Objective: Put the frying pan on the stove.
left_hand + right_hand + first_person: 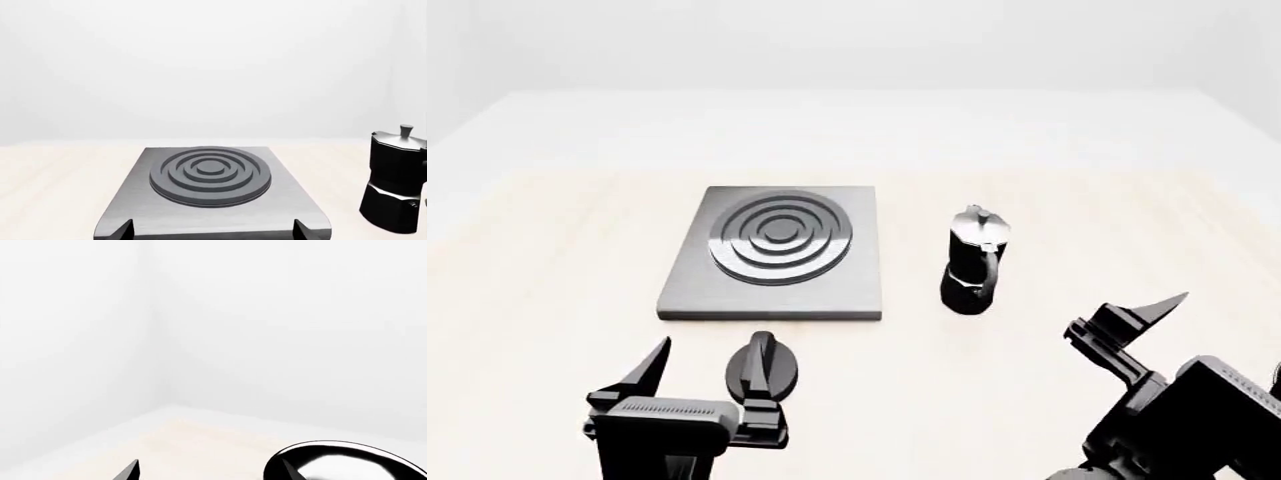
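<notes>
The stove [777, 255] is a flat grey plate with dark concentric rings, lying mid-table. It fills the left wrist view [210, 175]. My left gripper [707, 385] is open and empty, just in front of the stove's near edge; its fingertips [123, 230] show wide apart. The frying pan [333, 450] shows mostly in the right wrist view, as a glossy black rim with a pale shiny inside; its handle is hidden. It is almost out of the head view, with a sliver showing at the right edge. My right gripper [1128, 320] is open and empty, with one fingertip [287, 469] in front of the pan's rim.
A black-and-silver moka pot [972, 262] stands upright to the right of the stove and shows in the left wrist view [397, 185]. A small black knob [761, 365] lies in front of the stove, beside my left gripper. The pale wooden table [561, 250] stretches around them.
</notes>
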Controlling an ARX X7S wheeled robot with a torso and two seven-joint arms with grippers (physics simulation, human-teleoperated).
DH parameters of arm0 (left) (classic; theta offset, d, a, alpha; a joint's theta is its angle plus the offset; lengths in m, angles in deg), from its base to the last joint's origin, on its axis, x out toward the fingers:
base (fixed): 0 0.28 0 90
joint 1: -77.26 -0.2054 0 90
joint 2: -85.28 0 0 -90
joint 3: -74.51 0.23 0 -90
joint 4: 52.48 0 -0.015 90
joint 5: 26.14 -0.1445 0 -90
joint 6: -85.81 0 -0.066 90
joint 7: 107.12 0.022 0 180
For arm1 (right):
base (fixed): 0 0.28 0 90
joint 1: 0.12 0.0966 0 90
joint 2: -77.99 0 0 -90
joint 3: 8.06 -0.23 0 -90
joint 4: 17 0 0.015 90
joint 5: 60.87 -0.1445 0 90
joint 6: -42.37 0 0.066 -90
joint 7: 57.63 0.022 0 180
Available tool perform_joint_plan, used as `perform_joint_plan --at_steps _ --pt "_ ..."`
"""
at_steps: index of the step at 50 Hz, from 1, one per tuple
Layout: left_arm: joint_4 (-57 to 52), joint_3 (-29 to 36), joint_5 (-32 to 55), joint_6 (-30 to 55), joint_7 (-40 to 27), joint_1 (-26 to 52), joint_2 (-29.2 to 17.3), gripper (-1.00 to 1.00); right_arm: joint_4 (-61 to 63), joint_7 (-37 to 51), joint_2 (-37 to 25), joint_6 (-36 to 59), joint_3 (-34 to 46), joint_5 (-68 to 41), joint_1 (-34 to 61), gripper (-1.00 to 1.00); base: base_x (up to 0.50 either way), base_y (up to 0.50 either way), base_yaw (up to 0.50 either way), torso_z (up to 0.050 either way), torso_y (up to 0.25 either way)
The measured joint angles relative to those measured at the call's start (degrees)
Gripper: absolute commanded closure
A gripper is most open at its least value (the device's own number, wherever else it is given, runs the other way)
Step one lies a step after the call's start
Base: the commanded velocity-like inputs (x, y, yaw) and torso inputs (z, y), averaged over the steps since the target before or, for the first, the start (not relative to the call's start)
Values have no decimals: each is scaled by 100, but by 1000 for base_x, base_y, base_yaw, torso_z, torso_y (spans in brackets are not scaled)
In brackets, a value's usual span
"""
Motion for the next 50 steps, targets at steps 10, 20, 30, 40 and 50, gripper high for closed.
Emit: perform_joint_plan --at_steps 10,20,30,40,50 --pt "6 69 -21 -56 -95 8 -62 -100 -210 425 11 -221 2 -125 89 -100 0 0 0 0 0" --pt "61 176 -168 -169 -218 22 -117 -100 -481 802 4 -538 -51 -330 200 -100 0 0 0 0 0" --pt "95 250 -192 -225 -281 34 -165 -100 -718 1173 -11 -757 -91 -474 383 -100 0 0 0 0 0" --pt "113 303 -176 -254 -327 49 -206 -100 -902 1542 4 -889 -94 -596 582 -100 0 0 0 0 0" --pt "97 342 -153 -266 -373 57 -245 -100 -1322 1935 16 -998 -37 -628 850 -100 0 0 0 0 0"
